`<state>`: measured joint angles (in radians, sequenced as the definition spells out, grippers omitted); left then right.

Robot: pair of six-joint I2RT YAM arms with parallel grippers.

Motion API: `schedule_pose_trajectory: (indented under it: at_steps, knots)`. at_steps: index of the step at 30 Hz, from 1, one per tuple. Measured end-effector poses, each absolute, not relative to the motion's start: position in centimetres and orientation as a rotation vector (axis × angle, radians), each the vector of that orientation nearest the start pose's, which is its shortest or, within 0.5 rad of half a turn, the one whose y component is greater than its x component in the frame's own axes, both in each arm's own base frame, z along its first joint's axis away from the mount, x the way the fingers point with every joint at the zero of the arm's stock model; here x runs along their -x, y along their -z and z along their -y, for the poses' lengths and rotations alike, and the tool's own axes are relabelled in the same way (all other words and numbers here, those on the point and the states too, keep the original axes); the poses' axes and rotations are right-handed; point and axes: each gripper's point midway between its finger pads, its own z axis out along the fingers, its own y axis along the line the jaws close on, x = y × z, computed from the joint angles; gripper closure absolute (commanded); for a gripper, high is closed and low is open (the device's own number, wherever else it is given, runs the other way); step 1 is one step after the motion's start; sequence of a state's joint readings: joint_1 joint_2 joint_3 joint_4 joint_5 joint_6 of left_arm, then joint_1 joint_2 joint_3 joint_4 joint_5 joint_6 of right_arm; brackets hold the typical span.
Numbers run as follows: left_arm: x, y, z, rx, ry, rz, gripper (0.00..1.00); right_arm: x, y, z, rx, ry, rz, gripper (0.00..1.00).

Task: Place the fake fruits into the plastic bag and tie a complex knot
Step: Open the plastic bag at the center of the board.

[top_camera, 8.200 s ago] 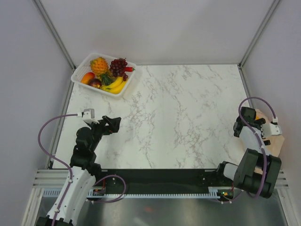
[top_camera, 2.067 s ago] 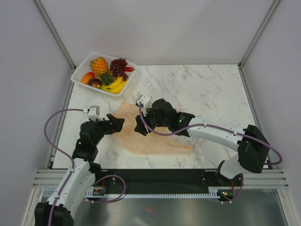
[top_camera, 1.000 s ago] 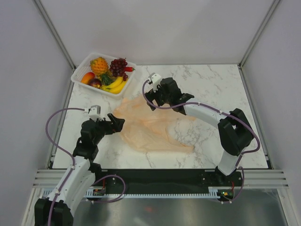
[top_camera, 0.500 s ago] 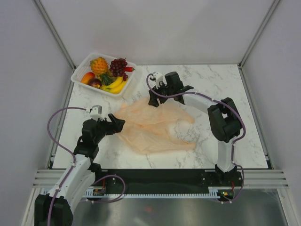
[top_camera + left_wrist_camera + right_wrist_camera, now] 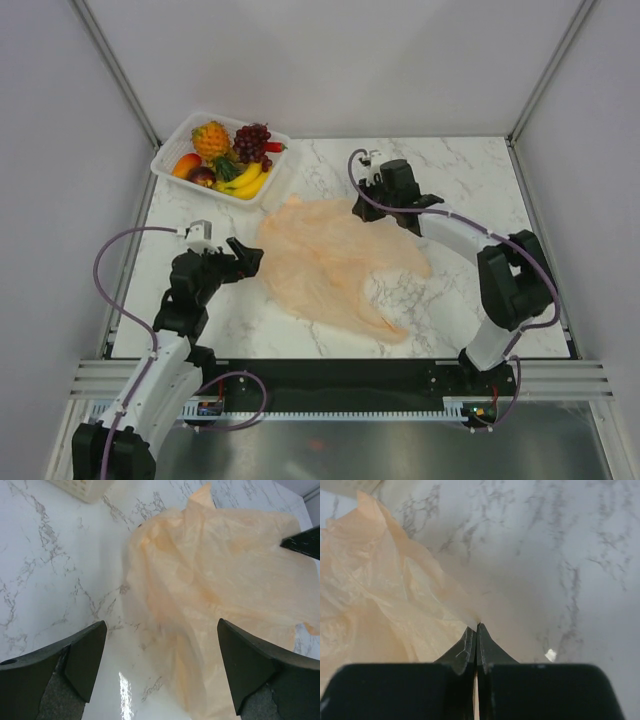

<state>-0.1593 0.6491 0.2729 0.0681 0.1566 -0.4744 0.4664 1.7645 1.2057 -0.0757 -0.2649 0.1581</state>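
The plastic bag (image 5: pixel 335 262) lies crumpled and spread out on the marble table (image 5: pixel 460 170), peach and translucent. My right gripper (image 5: pixel 366 207) is shut on the bag's far edge; in the right wrist view its jaws (image 5: pixel 477 626) pinch a fold of the bag (image 5: pixel 380 595). My left gripper (image 5: pixel 248 258) stands open just left of the bag, apart from it, and in its wrist view the bag (image 5: pixel 225 580) lies ahead between the wide fingers (image 5: pixel 85 655). The fake fruits sit in a white basket (image 5: pixel 166 157): pineapple (image 5: pixel 210 138), grapes (image 5: pixel 252 140), bananas (image 5: pixel 246 181). No knot is in view.
The basket stands at the table's far left corner, close to the bag's far tip, and its corner (image 5: pixel 85 487) shows in the left wrist view. Grey walls close in the table on three sides. Bare marble lies right of the bag.
My right gripper has moved left across the table and shut on the bag's far edge. The left arm has barely moved.
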Motion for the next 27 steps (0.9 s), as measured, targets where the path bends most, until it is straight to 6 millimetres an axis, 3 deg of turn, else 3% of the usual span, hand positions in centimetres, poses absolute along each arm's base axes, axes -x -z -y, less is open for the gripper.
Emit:
schedule_pose_trajectory:
  at_steps: [3,6,9,12,15,18,21,27]
  knots:
    - [-27.4,-14.2,8.5,0.228,0.557,-1.883,0.00,-40.6,-13.0,-22.5,0.269,-0.498,-2.188,1.00]
    - [-27.7,-15.2,8.3,0.273,0.562,-1.860,0.00,-40.0,-13.9,-20.4,0.089,-0.450,-2.139,1.00]
    - [-27.9,-15.5,8.8,0.281,0.602,-1.852,0.00,-38.4,-13.4,-18.1,-0.089,-0.409,-2.107,1.00]
    - [-28.5,-15.0,9.9,0.267,0.666,-1.876,0.00,-37.5,-12.8,-15.9,-0.250,-0.353,-2.081,1.00]
    - [-29.6,-12.8,11.3,0.264,0.720,-1.986,0.00,-37.1,-12.6,-14.2,-0.373,-0.318,-2.026,1.00]
    - [-30.2,-10.4,12.5,0.266,0.748,-2.092,0.00,-36.5,-12.0,-13.3,-0.438,-0.312,-1.994,1.00]
    - [-30.4,-9.1,13.8,0.247,0.772,-2.148,0.00,-36.3,-11.4,-12.8,-0.471,-0.299,-1.984,1.00]
    - [-31.3,-10.4,18.2,0.122,0.835,-2.156,0.00,-36.9,-12.3,-12.6,-0.494,-0.302,-1.929,1.00]
